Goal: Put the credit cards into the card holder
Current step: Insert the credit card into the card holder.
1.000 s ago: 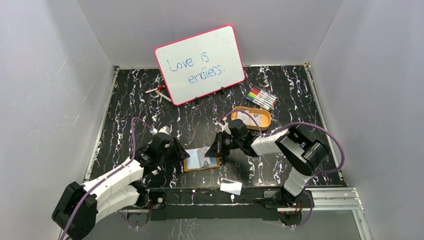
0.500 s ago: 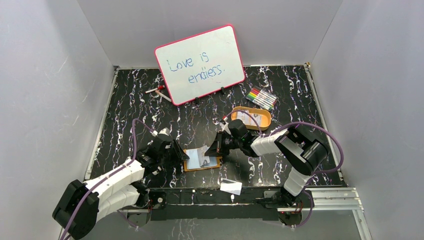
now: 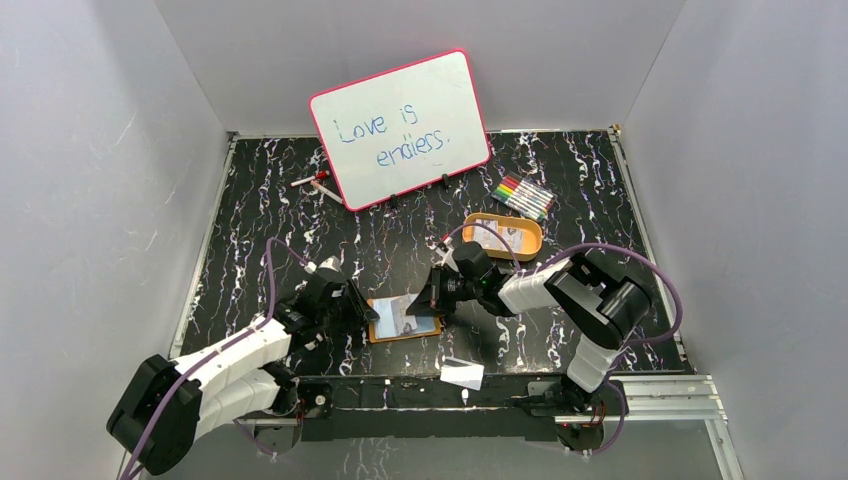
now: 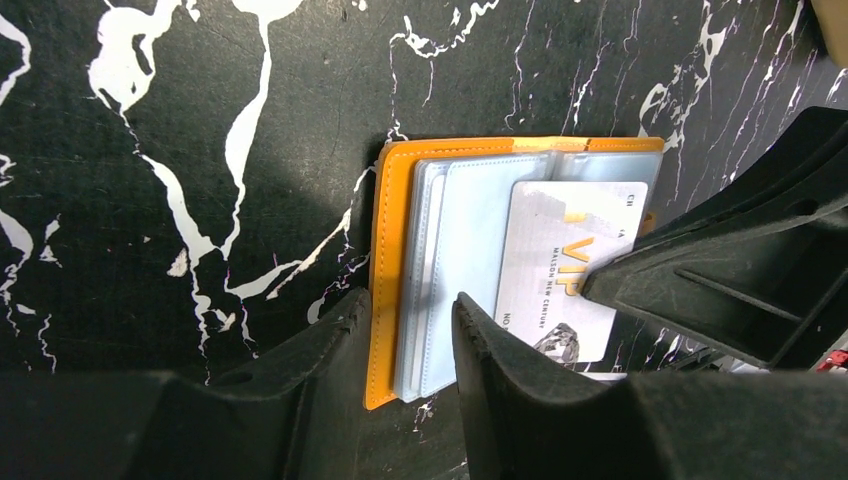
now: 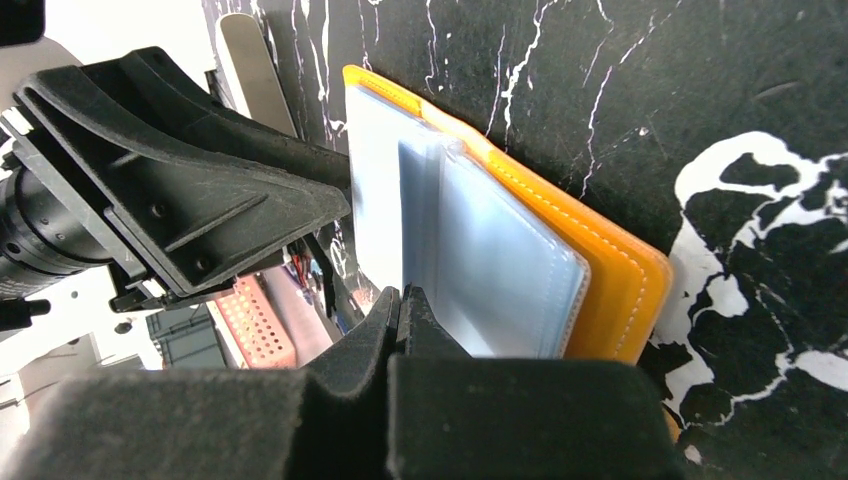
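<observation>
Orange card holder [image 3: 400,325] lies open, flat on the table near the front, between both grippers. Your right gripper [image 5: 400,305] has its fingers pressed together on the right edge of a credit card [image 4: 565,250], which is partly over a clear sleeve [image 4: 465,230]. Your left gripper [image 4: 410,305] is spread, straddling the holder's left edge. Whether the card is inside the sleeve is unclear. Pin the cover with the left and push the card leftward, low and flat. Watch for the sleeve buckling.
</observation>
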